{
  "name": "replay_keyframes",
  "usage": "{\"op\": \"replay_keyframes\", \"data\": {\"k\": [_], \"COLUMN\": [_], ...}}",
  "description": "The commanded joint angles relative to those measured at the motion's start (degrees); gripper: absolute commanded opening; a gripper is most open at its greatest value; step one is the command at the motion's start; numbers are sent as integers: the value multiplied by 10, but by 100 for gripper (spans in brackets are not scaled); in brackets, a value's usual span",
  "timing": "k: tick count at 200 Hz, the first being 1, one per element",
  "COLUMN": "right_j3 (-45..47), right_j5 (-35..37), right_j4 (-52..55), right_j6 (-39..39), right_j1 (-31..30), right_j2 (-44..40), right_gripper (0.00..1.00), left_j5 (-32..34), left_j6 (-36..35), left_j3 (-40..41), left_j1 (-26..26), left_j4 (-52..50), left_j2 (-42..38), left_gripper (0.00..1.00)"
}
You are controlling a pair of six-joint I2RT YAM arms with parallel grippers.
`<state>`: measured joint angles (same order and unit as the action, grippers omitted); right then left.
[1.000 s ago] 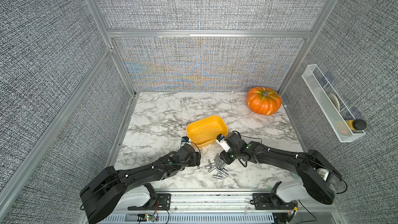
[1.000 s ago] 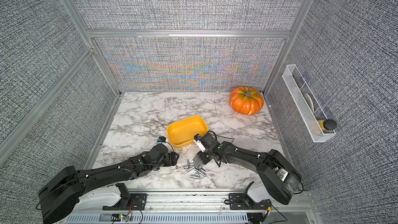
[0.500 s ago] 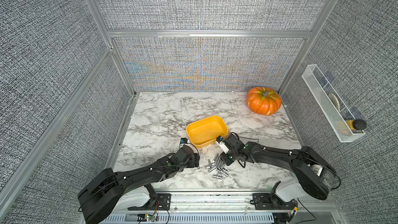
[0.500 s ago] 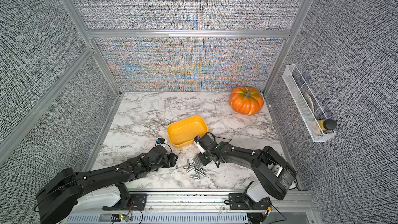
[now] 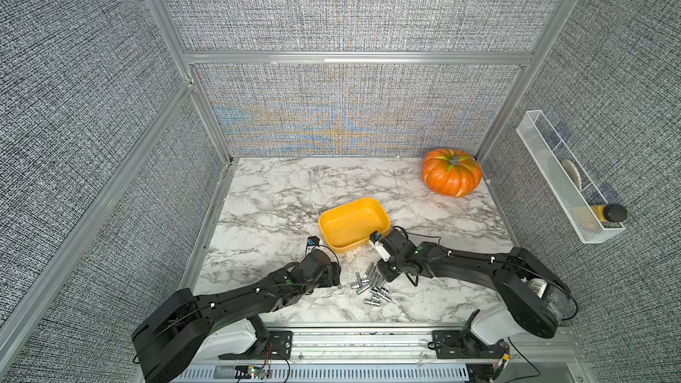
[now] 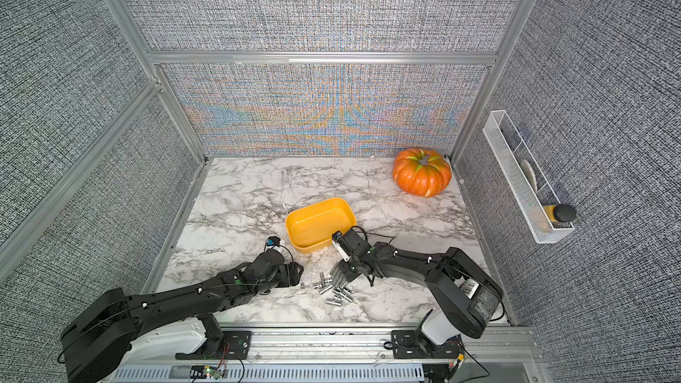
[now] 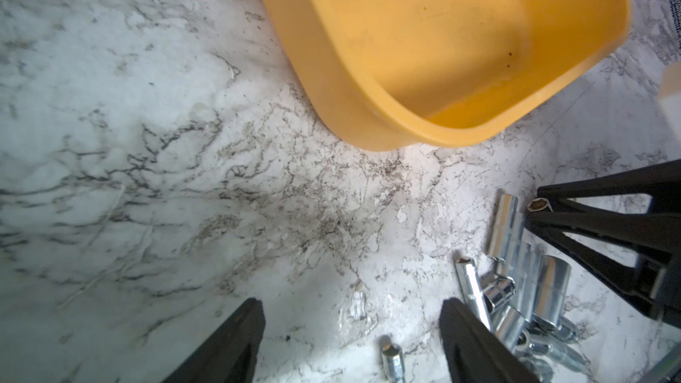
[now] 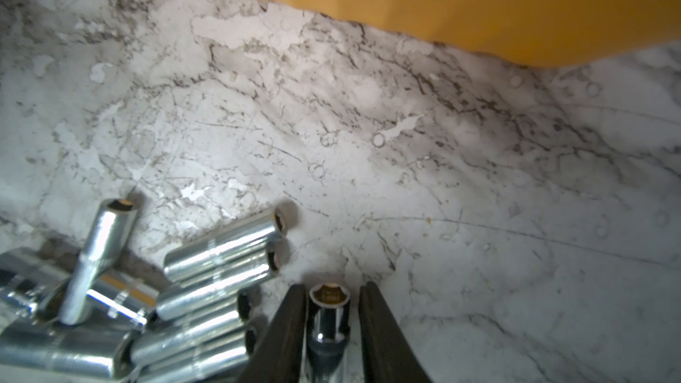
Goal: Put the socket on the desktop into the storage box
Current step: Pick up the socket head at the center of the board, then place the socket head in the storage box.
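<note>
The shallow yellow-orange plastic storage box (image 5: 350, 222) stands near the middle of the white marble-patterned desktop (image 5: 287, 193). The heap of shiny steel sockets (image 5: 371, 287) lies on the desktop just in front of it, outside the box. The right gripper (image 8: 331, 291) is down at the edge of this heap that is nearest to the box, and its black fingers (image 8: 291, 329) stand on the two sides of one chrome socket with a hexagonal mouth (image 8: 329, 311). This socket seems to lie on the marble, a little apart from the others. The jaws are narrow here: one finger seems to touch the socket, and on the other side a thin slit shows (so I cannot tell if it is really clamped). The left gripper (image 7: 350, 326) hangs low beside the heap with its jaws wide apart and holds nothing. Only one small slim socket (image 7: 392, 361) shows on the desktop between its fingers. Compared with one second ago, in both top views the large rear joint of the right arm (image 6: 468, 289) has shifted slightly toward the middle, while its gripper has stayed at the heap. The left arm (image 5: 258, 294), the box, the heap and the round orange pumpkin (image 5: 451, 176) in the far corner are where they were.
</note>
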<state>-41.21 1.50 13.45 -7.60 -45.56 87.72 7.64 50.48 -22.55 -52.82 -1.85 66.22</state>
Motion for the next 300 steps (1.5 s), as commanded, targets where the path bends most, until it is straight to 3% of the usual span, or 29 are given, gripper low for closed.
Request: {"op": "replay_keyframes", "data": {"k": [1, 67, 107, 142, 179, 229, 300], "right_j3": [0, -19, -72, -133, -265, -399, -442], "right_j5": [0, 39, 61, 18, -19, -10, -5], "right_j4": [15, 60, 111, 76, 51, 57, 74], "right_j6": [-10, -45, -77, -108, -121, -104, -97], "right_j1": [0, 0, 13, 28, 49, 56, 64], "right_j2": [4, -10, -68, -89, 52, 216, 272], "right_gripper": [24, 8, 5, 4, 3, 4, 20], "left_j5": [15, 84, 106, 101, 80, 36, -25], "left_j6": [7, 31, 58, 65, 70, 41, -1], "left_j3": [0, -8, -8, -8, -3, 6, 0], "left_j1": [0, 0, 0, 0, 0, 0, 0], "left_j4": [-17, -85, -108, -93, -74, -54, -60], "left_j2": [-5, -42, -63, -67, -62, -69, -63], "left_gripper": [80, 80, 80, 80, 80, 80, 76]}}
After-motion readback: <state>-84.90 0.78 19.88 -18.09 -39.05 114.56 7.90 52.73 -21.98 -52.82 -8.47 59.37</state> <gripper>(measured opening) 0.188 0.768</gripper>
